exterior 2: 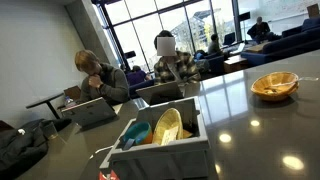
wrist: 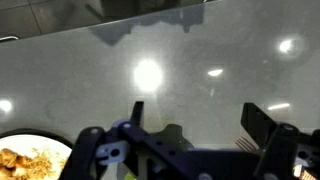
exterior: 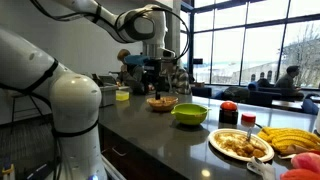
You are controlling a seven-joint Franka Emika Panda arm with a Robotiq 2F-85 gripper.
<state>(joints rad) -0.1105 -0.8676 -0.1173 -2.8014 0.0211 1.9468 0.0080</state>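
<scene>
End effector hangs above the counter, fingers spread wide and nothing between them; the wrist view shows glossy grey surface and the tines of a fork in the gap. The bowl of food sits on the counter just below the end effector and a little to one side. From the wrist only its edge shows, low in the corner, so the two do not look lined up.

That offset is the worry. Coming straight down from here, one finger could land on the rim instead of clearing it, and a knock there would likely tip the bowl or scatter food. The counter looks slick and throws back the ceiling lights, so a glancing touch may send the bowl skating rather than seating it in the grip.

Neighbours matter too. A green bowl stands near on one side and a yellow-green cup on the other, so a wide sideways swing risks clipping either. The plate and bananas lie well apart, out of harm's way.
</scene>
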